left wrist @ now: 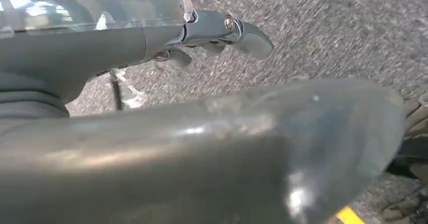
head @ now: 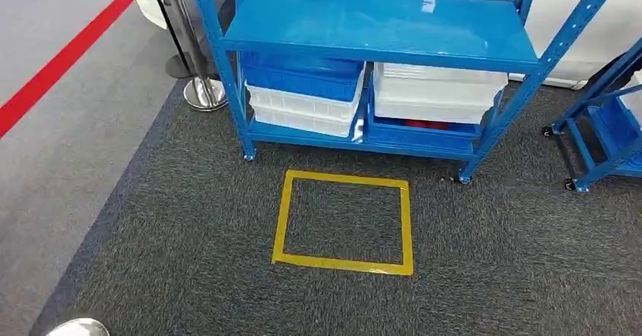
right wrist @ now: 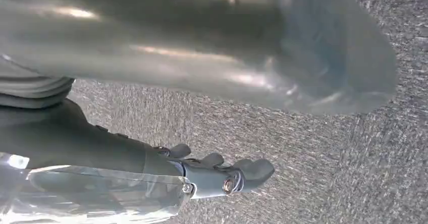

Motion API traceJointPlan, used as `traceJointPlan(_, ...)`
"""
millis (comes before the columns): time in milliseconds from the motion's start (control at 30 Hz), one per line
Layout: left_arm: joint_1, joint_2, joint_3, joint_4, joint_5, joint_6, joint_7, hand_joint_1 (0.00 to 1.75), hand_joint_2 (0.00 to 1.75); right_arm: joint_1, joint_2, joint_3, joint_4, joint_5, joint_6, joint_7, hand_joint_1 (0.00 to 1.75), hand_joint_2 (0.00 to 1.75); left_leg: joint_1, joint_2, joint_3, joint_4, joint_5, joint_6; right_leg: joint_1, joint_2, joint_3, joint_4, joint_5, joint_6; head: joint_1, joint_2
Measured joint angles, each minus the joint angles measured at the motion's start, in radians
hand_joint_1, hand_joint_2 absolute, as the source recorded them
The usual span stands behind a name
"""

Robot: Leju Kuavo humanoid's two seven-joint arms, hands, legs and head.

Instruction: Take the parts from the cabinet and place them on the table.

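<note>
A blue steel shelf rack (head: pixel 378 26) stands ahead on dark carpet. Its bottom level carries a blue bin (head: pixel 303 79) stacked on a white bin (head: pixel 303 110) at the left, and a white bin (head: pixel 435 92) on a blue bin (head: pixel 420 135) at the right. Something red (head: pixel 428 125) shows in the lower right bin; I cannot make out what it is. My left hand (left wrist: pixel 212 148) hangs over the carpet, fingers (left wrist: pixel 242 35) apart and holding nothing. My right hand (right wrist: pixel 227 52) hangs likewise, its fingers (right wrist: pixel 237 176) spread and empty.
A yellow tape square (head: pixel 344 221) marks the carpet in front of the rack. Chrome stanchions (head: pixel 203 94) with a red belt (head: pixel 60 60) stand at the left, another base (head: pixel 76 327) at bottom left. A blue wheeled cart (head: pixel 606 135) is at the right.
</note>
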Motion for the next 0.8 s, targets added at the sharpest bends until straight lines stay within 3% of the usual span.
traceJointPlan(33,0.0,0.0,0.0,0.0,-0.001,0.0,0.001,0.0,0.0,0.001,0.0,0.0,0.002,0.0,0.0,0.002,0.0,0.0,0.0,0.0,0.003,0.0,-0.004,0.002,-0.001,0.0,-0.043,0.066,-0.015,0.003,0.0,0.0)
traceJointPlan(67,0.001,0.0,-0.001,0.0,-0.002,-0.001,0.002,0.0,0.0,0.001,-0.001,0.0,0.003,0.0,0.0,0.003,0.0,0.0,0.0,-0.001,0.007,0.0,-0.008,0.001,-0.003,0.0,-0.067,0.088,-0.001,0.006,0.0,0.0)
traceJointPlan(100,0.002,0.0,-0.003,0.0,-0.003,-0.001,0.003,0.0,0.0,0.002,-0.001,0.0,0.005,0.0,0.0,0.003,0.0,0.0,0.0,-0.002,0.014,0.0,-0.013,0.0,-0.006,0.0,-0.064,0.062,0.036,0.008,0.0,0.0)
traceJointPlan(200,0.002,-0.001,-0.007,-0.001,-0.007,-0.002,0.003,0.0,0.0,0.002,-0.002,0.0,0.008,0.0,0.0,0.004,0.0,0.0,0.0,-0.006,0.037,0.001,-0.031,-0.012,-0.009,0.0,0.023,-0.156,0.177,0.0,0.001,0.0)
traceJointPlan(233,0.0,-0.001,-0.007,-0.001,-0.008,-0.002,0.004,0.0,0.0,0.001,-0.003,0.0,0.008,0.0,0.0,0.004,0.0,0.0,-0.007,-0.006,0.039,0.006,-0.041,-0.021,-0.003,0.001,0.035,-0.184,0.161,-0.004,0.001,0.0)
traceJointPlan(333,-0.001,-0.001,-0.007,-0.001,-0.009,-0.002,0.004,0.0,0.0,0.0,-0.003,0.0,0.009,0.0,0.0,0.004,0.0,0.0,-0.003,-0.006,0.042,0.002,-0.046,-0.037,0.001,0.003,0.036,-0.188,0.152,-0.022,-0.003,0.0)
traceJointPlan(400,-0.001,0.0,-0.007,-0.002,-0.01,-0.002,0.004,0.0,0.0,0.001,-0.002,0.0,0.01,0.0,0.0,0.004,0.0,0.0,0.002,-0.003,0.049,0.014,-0.058,-0.049,-0.007,0.002,0.048,-0.203,0.156,-0.036,-0.004,0.0)
traceJointPlan(433,-0.002,0.0,-0.008,-0.002,-0.011,-0.002,0.004,0.0,0.0,0.001,-0.002,0.0,0.01,0.0,-0.001,0.004,0.0,0.0,0.002,-0.002,0.032,0.053,-0.08,-0.052,-0.007,0.001,0.054,-0.206,0.152,-0.043,-0.011,0.0)
traceJointPlan(467,-0.002,0.0,-0.008,-0.002,-0.011,-0.001,0.005,0.0,0.0,0.0,-0.002,0.0,0.01,0.0,-0.001,0.004,0.0,0.0,0.002,-0.002,-0.005,0.122,-0.117,-0.056,-0.007,-0.002,0.056,-0.206,0.149,-0.047,-0.011,0.0)
traceJointPlan(533,0.0,0.0,-0.008,-0.002,-0.015,0.0,0.005,0.0,0.0,0.0,-0.002,0.0,0.01,0.0,-0.002,0.004,0.0,0.0,0.002,-0.002,-0.099,0.289,-0.179,-0.062,-0.005,-0.003,0.063,-0.205,0.141,-0.052,-0.011,0.0)
traceJointPlan(567,0.0,0.0,-0.008,-0.002,-0.016,0.0,0.005,0.0,0.0,0.0,-0.002,0.0,0.01,0.0,-0.003,0.004,0.0,0.0,0.003,-0.002,-0.13,0.332,-0.178,-0.063,-0.004,-0.003,0.068,-0.205,0.136,-0.052,-0.011,0.0)
traceJointPlan(600,0.002,0.0,-0.009,-0.002,-0.019,0.0,0.005,0.0,0.0,0.0,-0.002,0.0,0.01,0.0,-0.003,0.004,0.0,0.0,0.003,-0.002,-0.134,0.32,-0.15,-0.062,-0.003,-0.002,0.075,-0.205,0.131,-0.052,-0.011,0.0)
traceJointPlan(633,0.002,0.0,-0.01,-0.002,-0.019,0.0,0.005,0.0,0.0,0.0,-0.002,0.0,0.012,0.0,-0.003,0.005,0.0,0.0,0.003,-0.002,-0.117,0.263,-0.1,-0.059,-0.003,-0.001,0.085,-0.205,0.125,-0.051,-0.011,0.0)
traceJointPlan(700,0.002,0.001,-0.015,-0.002,-0.019,0.0,0.006,0.0,0.0,0.0,-0.002,0.0,0.015,0.0,-0.005,0.005,0.0,0.0,0.003,-0.001,-0.047,0.085,0.012,-0.05,-0.003,-0.001,0.107,-0.205,0.11,-0.045,-0.011,0.0)
traceJointPlan(733,0.002,0.001,-0.016,-0.002,-0.021,0.001,0.006,0.0,0.0,0.0,-0.002,0.001,0.016,0.0,-0.006,0.005,0.0,0.0,0.0,0.001,-0.029,0.049,0.01,-0.042,-0.002,-0.001,0.109,-0.205,0.104,-0.039,-0.008,0.0)
traceJointPlan(800,0.001,0.0,-0.018,-0.002,-0.022,0.002,0.007,0.0,0.0,-0.002,-0.002,0.001,0.018,0.0,-0.009,0.006,0.0,0.0,-0.008,0.0,-0.028,0.033,0.002,-0.032,0.002,0.0,0.104,-0.203,0.101,-0.027,-0.008,0.0)
